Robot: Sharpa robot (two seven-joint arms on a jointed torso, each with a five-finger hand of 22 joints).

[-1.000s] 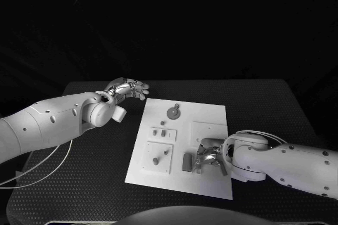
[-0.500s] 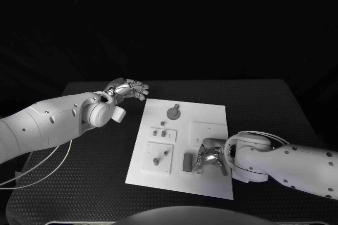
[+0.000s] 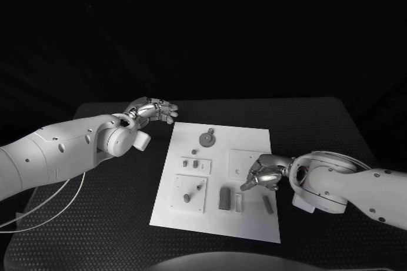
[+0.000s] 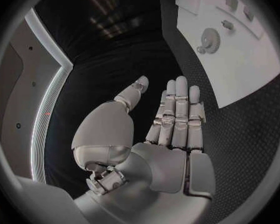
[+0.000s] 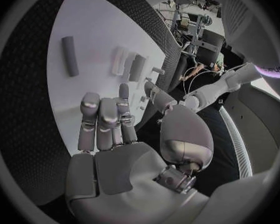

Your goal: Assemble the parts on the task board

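A: Count?
B: One task board (image 3: 254, 136). One gear (image 3: 207, 137). Three loose bars near its front edge: dark block (image 3: 224, 198), pale bar (image 3: 239, 202), dark rod (image 3: 268, 204). Two hands (image 3: 153, 110) (image 3: 264, 176).
A: Small pegs?
B: Can't count reliably.

You've got a rough, woven-looking matt black table (image 3: 102, 224) under a smooth matt white task board (image 3: 254, 144), probably plastic. The parts, like the gear (image 3: 207, 137) and the bar (image 3: 224, 198), look dull grey. Both the left hand (image 3: 153, 110) and right hand (image 3: 264, 176) are shiny polished metal, and the arm shells (image 3: 59, 150) are glossy white plastic.
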